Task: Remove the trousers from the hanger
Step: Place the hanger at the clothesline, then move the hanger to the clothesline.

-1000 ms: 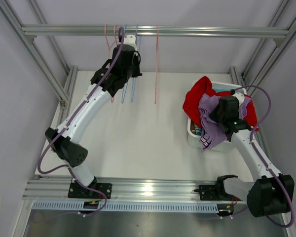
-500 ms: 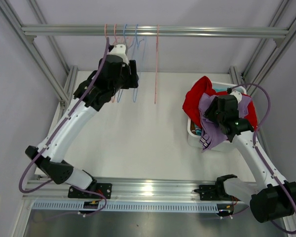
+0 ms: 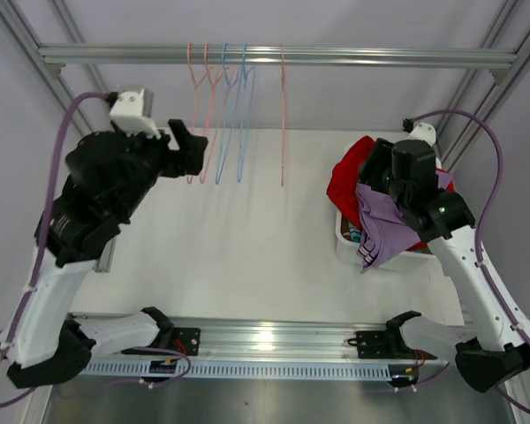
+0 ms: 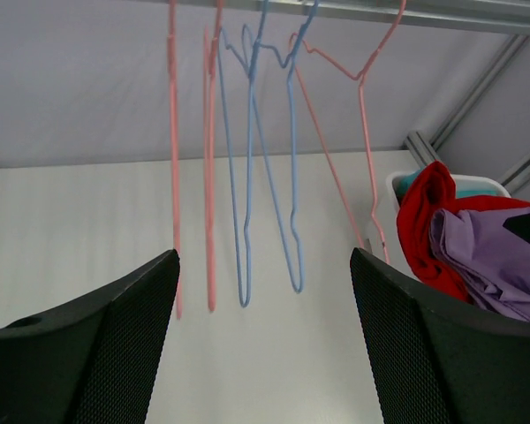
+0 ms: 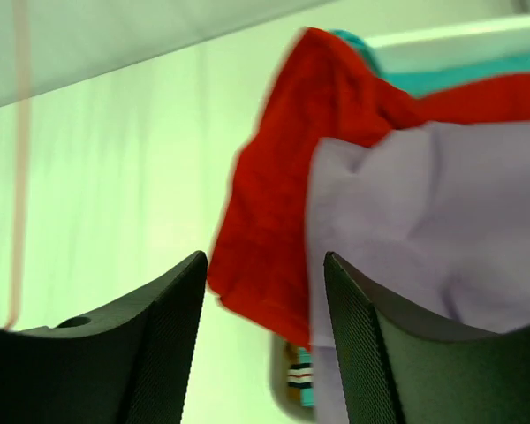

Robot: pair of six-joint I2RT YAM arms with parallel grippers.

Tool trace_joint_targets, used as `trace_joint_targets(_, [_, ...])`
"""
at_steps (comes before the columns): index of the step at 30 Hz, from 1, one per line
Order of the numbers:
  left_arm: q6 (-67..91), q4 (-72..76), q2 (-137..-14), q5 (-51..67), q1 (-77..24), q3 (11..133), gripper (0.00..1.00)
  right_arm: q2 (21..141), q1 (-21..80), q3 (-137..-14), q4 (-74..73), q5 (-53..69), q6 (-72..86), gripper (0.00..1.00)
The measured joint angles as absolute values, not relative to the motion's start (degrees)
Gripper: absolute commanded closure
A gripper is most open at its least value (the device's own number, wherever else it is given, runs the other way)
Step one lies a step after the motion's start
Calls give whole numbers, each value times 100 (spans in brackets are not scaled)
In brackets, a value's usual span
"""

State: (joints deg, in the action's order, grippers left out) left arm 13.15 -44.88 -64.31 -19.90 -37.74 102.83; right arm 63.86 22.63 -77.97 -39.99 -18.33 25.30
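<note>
**Hanging bare: every hanger is empty, and the trousers sit under your right arm**

Look first at the rail. The five wire hangers, three pink and two blue, dangle from it with their long sides straight down, and none carries any cloth.

Your left gripper sits just to the left of them at about their height. It faces them with its jaws spread wide and nothing between them.

The garments are well apart from that arm, across the table on the right side, heaped in the white basket.
- **Red trousers**: they spill over the basket's left rim.
- **Lavender trousers**: they lie on top of the heap, with their long axis running toward you and a leg drooping over the near rim.
- **Teal trousers**: only a sliver shows, at the back.
- **Yellow and brown pairs:** you cannot pick these out from here, so they are probably buried.

Your right gripper hovers directly above the red and lavender cloth, tilted down at it. Its jaws stand apart and hold nothing.

So what matters is which side things are on: everything soft is beneath the right arm, and the left arm has only bare wire in front of it. With no garment hung yet, the job has barely started. The next sensible move is probably to close the right fingers on the lavender fold.
</note>
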Motion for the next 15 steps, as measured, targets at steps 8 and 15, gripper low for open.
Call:
trace_joint_targets(8, [1411,-3999,-4606,-2491,-3774,8044,19,7260,3555,-8670,-3743,-2060,2121,35])
trace_joint_targets(15, [1500,-3747,-3699,-2606,-3774,6471,18,8392,4388,-9946,-3701,-2571,1752,34])
